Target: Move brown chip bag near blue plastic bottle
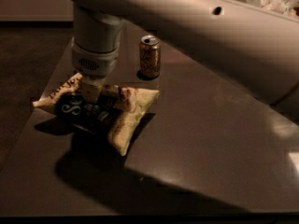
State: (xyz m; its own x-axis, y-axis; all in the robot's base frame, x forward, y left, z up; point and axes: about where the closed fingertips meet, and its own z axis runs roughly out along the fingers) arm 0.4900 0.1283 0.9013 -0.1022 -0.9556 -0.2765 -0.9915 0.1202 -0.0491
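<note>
Gripper (91, 91) sits low over the left side of the dark table (210, 139), planted right in the middle of the brown chip bag (122, 120), its fingers pinched shut on the bag's crinkled top. The bag's long axis runs across the view, left to right, with the right end a touch farther back. One cream corner points left near the table's edge, another points right toward the drink can, and a third flap sags toward the camera. The dark brown front faces up and forward, with white script lettering beside the gripper and cream-yellow edges creased around the grip. The golden-brown can (150, 56) stands upright just behind the bag's right end, apart from it. The big pale arm (210, 27) sweeps in from the upper right, its shadow pooled on the table in front of the bag.
</note>
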